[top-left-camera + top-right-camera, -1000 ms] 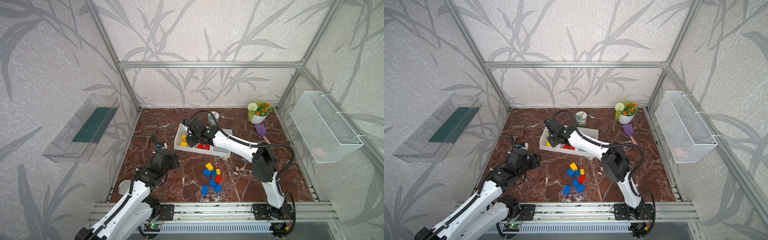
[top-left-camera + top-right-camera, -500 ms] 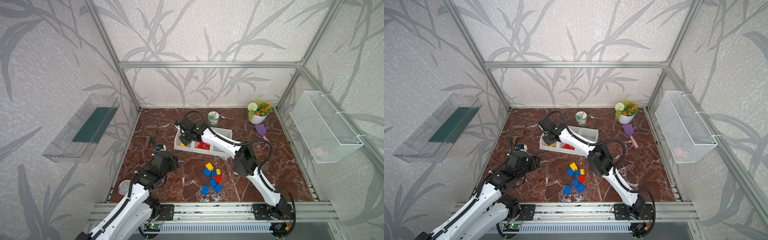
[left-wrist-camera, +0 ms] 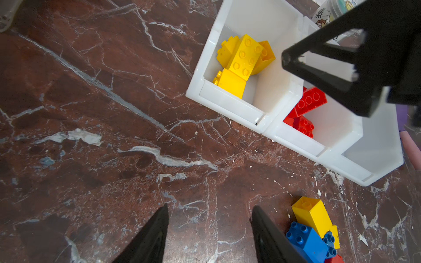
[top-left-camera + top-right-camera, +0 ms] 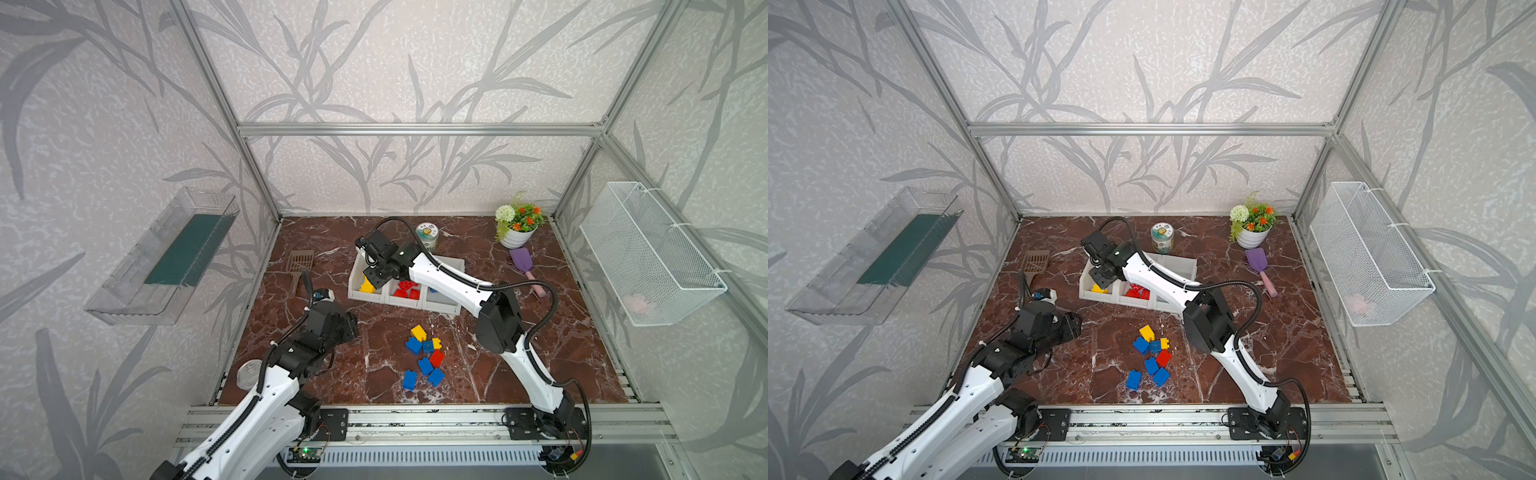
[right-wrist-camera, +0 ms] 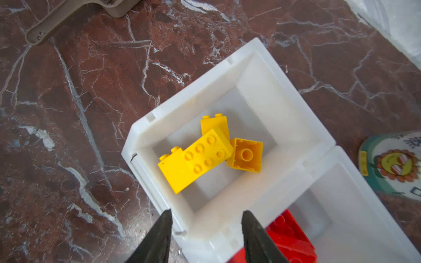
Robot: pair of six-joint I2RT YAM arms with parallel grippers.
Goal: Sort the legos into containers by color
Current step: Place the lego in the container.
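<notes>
Bins (image 4: pixel 363 296): three white ones joined in a row on the marble floor (image 4: pixel 332 374). Every place below is given from them.
Yellow bricks (image 5: pixel 196 159): a small heap inside one end bin, with one brick tipped so its hollow underside shows.
Red bricks (image 3: pixel 307 102): in the middle bin, lying against each other.
Pile (image 4: pixel 424 355): loose bricks on the floor in front of the bins, well apart from them. Five are blue, two yellow and one red, most of them touching.
Right gripper (image 5: pixel 206 213): hangs above the yellow bin's front corner, next to the wall shared with the red bin. Its jaws are parted and nothing is between them.
Right arm (image 4: pixel 449 282): stretches across the middle bin and the other end bin. In both top views it hides much of that end bin and part of the red bricks.
Left gripper (image 3: pixel 210 206): over bare floor in front of the yellow end, jaws spread and empty. In its wrist view the pile lies just beside one finger.
Jar (image 4: pixel 427 236): stands close behind the bins, partly covered by the arm in a top view.
Brown scoop (image 4: pixel 300 262): flat on the floor beyond the yellow end.
Flower pot (image 4: pixel 516 237) and purple scoop (image 4: pixel 521 259): behind and beyond the opposite end, near each other.
Tray (image 4: pixel 137 291) and basket (image 4: pixel 648 257): hung on the side walls, far from the bins — the tray on the yellow side, the basket opposite.
</notes>
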